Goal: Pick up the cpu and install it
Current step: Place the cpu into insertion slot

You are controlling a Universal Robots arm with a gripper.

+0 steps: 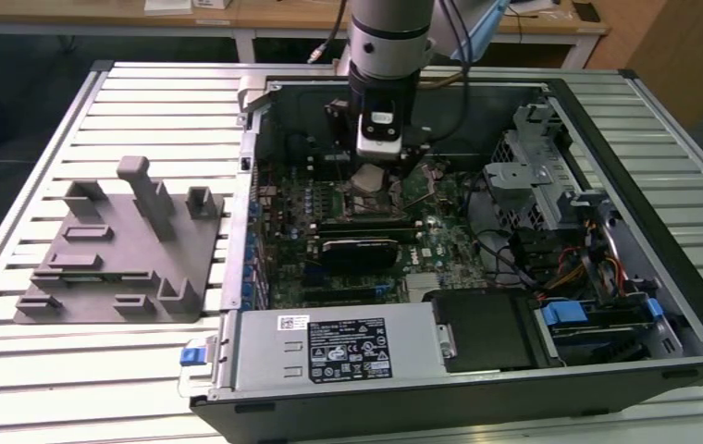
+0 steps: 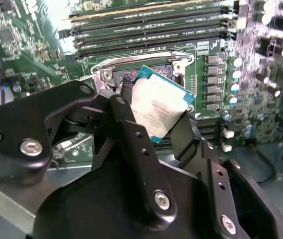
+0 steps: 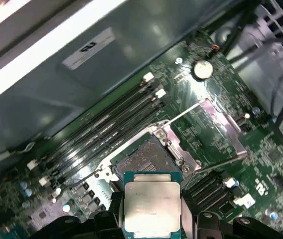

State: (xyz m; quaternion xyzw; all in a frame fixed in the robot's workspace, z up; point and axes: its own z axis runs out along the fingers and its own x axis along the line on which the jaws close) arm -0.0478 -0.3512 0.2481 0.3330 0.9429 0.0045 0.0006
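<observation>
Cpu (image 3: 151,206) clamped in the hand (image 2: 154,110) over the motherboard (image 1: 444,242).
The two black fingers (image 2: 131,133) grip the chip's opposite edges, holding it just beside the open socket (image 3: 144,158), whose metal plate (image 3: 216,124) is swung up. Memory slots (image 3: 101,134) lie between the socket and the computer case's wall (image 3: 131,45). A grey block (image 1: 123,245) sits on the tabletop (image 1: 80,370), well apart.

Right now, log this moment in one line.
gripper: shut on cpu | cpu: held near socket | socket: open, empty | install: not done
</observation>
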